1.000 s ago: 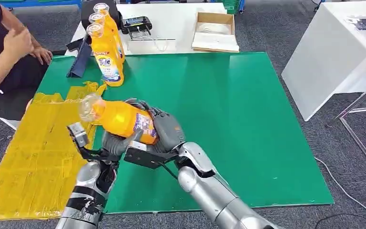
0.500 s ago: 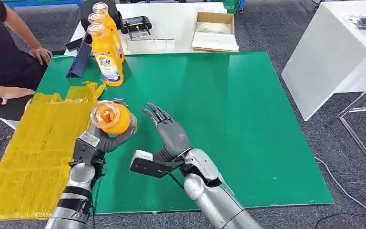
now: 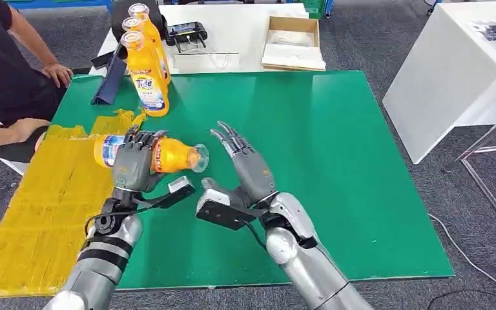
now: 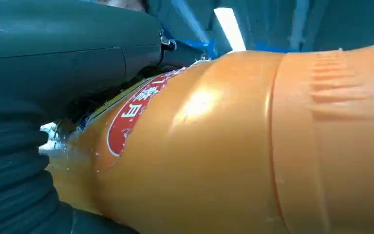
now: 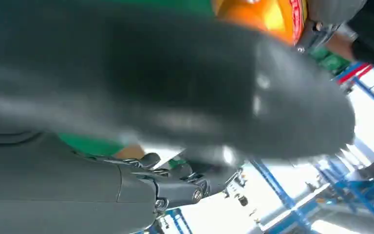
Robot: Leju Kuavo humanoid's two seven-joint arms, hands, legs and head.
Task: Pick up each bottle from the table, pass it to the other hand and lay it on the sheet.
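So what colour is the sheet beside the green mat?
Yellow; the sheet shows best in the head view.

"Tide" on front standing bottle label, other print unreadable

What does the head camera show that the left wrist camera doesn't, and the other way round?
Head view alone: the green mat, the yellow sheet, the upright bottles at the mat's far corner, a seated person, and the right robot hand, empty with fingers apart. Left wrist view alone: a close look at the red label on the orange bottle. Both: that orange bottle, held on its side in the left robot hand.
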